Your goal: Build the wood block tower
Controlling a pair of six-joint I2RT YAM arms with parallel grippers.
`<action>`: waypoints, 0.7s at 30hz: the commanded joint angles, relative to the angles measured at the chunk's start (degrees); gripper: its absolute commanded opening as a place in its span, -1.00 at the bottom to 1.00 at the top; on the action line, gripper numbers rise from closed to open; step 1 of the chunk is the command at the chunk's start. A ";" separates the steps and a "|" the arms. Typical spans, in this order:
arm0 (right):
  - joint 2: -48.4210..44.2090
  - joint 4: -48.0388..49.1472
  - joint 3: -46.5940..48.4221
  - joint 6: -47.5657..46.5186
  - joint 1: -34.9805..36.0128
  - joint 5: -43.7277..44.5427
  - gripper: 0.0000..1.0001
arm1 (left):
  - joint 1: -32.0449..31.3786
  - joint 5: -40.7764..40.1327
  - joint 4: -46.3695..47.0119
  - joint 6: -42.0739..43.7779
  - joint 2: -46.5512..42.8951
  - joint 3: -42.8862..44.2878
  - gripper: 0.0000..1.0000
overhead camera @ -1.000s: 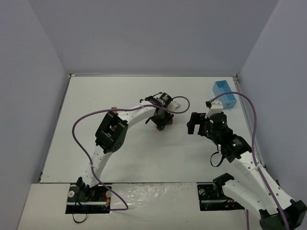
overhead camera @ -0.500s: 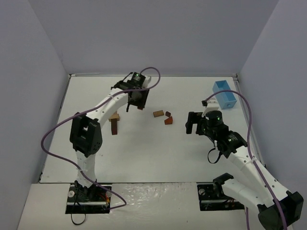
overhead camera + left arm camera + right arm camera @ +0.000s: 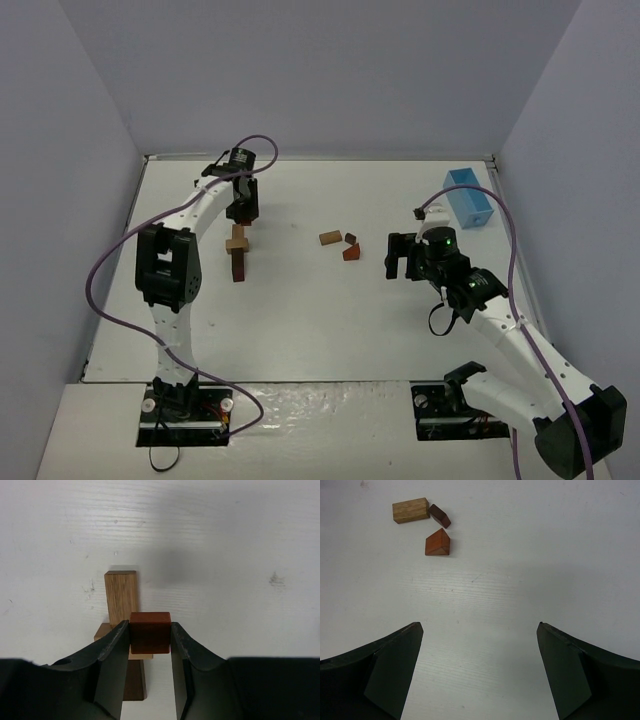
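Swung leftward from the far middle of the table half a second ago, the left gripper (image 3: pixel 150 640) now hangs over the narrow wood block tower (image 3: pixel 237 258) at the left of the white table (image 3: pixel 300 330); the right arm has scarcely shifted. Item, left: tower of dark brown and light tan pieces. One dark brown upright piece and two tan pieces can be counted, three in all, though how they sit on one another is not clear. Obstruction: from above, the left arm's wrist covers the tower's far end, and in the left wrist view the black fingers (image 3: pixel 112 652) hide its lower part. Left gripper: clamped on one reddish-brown wooden cube (image 3: pixel 150 632), pinched between both fingers directly above the tan pieces; whether the cube touches them cannot be told. Item, centre: three loose wood blocks in a close cluster, well apart from the tower. They are one light tan wooden cuboid (image 3: pixel 410 510), one small dark brown block (image 3: pixel 440 515) just beside its end, and one reddish-brown wooden wedge (image 3: pixel 438 542) near both. Item, right of centre: right gripper (image 3: pixel 479 630), fingers spread wide apart, holding nothing, over the table near the cluster. Item, far right: one light blue rectangular box (image 3: pixel 468 197) by the right wall, apart from the blocks. Blocks counted: seven.
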 commanded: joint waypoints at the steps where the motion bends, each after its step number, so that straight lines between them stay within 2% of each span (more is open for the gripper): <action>1: 0.50 2.23 2.60 -0.48 -0.10 1.28 0.91 | 1.64 -2.24 0.83 -2.26 0.11 3.49 -0.90; 11: 0.53 2.17 2.26 -0.41 -0.13 2.67 0.91 | 3.52 -1.92 1.20 -2.13 2.79 3.85 -0.90; 21: 0.01 2.23 1.91 -0.18 -0.10 2.70 0.91 | 4.37 0.59 3.24 -2.15 2.34 0.67 -0.90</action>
